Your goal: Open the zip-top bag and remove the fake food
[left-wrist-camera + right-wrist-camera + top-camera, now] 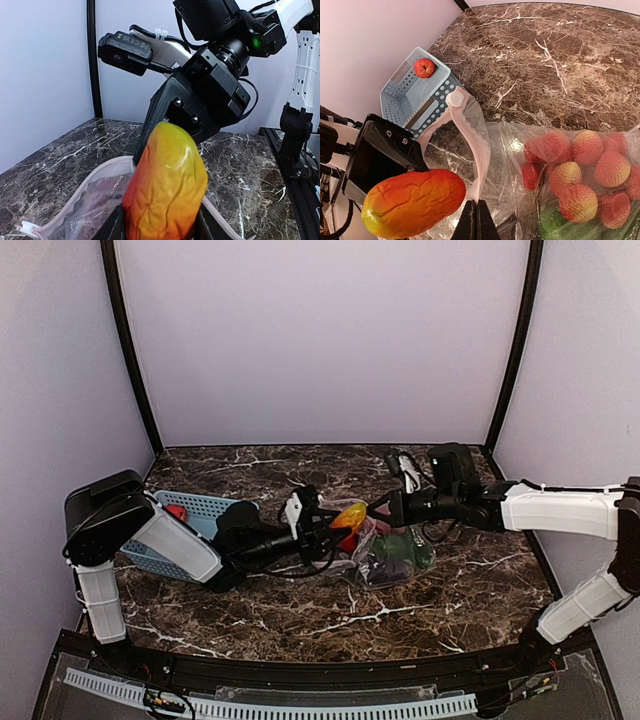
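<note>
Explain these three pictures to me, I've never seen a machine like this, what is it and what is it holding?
These are two robot arms bolted to a marble table. The overhead picture looks down from behind them, with the left arm on the left and the right arm on the right. The other two pictures come from small cameras on each wrist.

The left arm's jaws are closed on an orange-yellow toy fruit by the bag's open mouth. The right arm's jaws pinch the pale zip strip of the clear zip-top bag. Inside it are a cluster of red balls and something green. A light-blue basket on the left holds one small red toy fruit.
</note>
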You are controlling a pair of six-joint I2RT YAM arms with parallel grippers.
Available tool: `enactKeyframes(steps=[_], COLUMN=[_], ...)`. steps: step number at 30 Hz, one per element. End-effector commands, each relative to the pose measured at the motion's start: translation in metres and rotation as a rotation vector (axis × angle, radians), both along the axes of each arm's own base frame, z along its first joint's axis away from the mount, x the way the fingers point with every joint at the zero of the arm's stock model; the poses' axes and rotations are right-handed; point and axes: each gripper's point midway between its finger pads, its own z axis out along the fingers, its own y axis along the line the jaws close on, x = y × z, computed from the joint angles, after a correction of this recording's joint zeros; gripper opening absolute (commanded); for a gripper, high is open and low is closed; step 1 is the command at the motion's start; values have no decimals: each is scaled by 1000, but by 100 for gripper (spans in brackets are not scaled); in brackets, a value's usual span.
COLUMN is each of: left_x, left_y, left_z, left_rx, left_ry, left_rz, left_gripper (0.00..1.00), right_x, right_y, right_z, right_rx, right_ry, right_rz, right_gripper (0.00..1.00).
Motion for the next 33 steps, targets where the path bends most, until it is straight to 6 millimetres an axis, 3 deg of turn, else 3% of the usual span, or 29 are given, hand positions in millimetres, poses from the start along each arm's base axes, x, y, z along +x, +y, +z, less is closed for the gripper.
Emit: enactKeyframes(steps=[1, 11, 16, 17, 18, 19, 20, 21, 23, 25, 26, 27, 30, 33], left_x=[-5, 0, 17, 25, 35, 44, 49, 55, 54, 55, 58, 56, 53, 48], left_y=[3, 22, 52, 57, 74, 84, 103, 115, 151, 181, 198, 209, 241, 257], left_z=[58, 122, 160, 148, 158, 144, 147, 135, 136, 124, 105, 107, 70, 46], left_rx=[-140, -224, -248, -190, -198, -138, -141, -104, -110, -89, -48, -54, 24, 76], left_ry=[-68, -51, -15, 18, 30, 81, 95, 136, 174, 238, 298, 314, 452, 536], left_rz=[-30, 44, 194, 239, 343, 404, 485, 537, 646, 743, 810, 833, 932, 972], left_gripper=[19, 18, 16, 16, 16, 15, 14, 14, 14, 13, 13, 14, 13, 14], right_x=[6, 6, 6, 5, 5, 5, 4, 4, 4, 4, 4, 4, 5, 5], right_y=[3, 4, 4, 4, 3, 3, 3, 3, 3, 3, 4, 4, 5, 6], right_z=[-2, -12, -10, -9, -9, -8, -8, -9, -9, -9, -10, -9, -9, -7], right_rx=[19, 14, 15, 14, 13, 13, 13, 13, 13, 15, 13, 15, 17, 19], right_ry=[-5, 12, 10, 8, 6, 5, 3, 3, 3, 4, 4, 2, 3, 1], right_rz=[-2, 7, 7, 8, 8, 7, 8, 9, 10, 12, 14, 16, 19, 22], right_gripper=[0, 0, 0, 0, 0, 0, 0, 0, 0, 0, 0, 0, 0, 0])
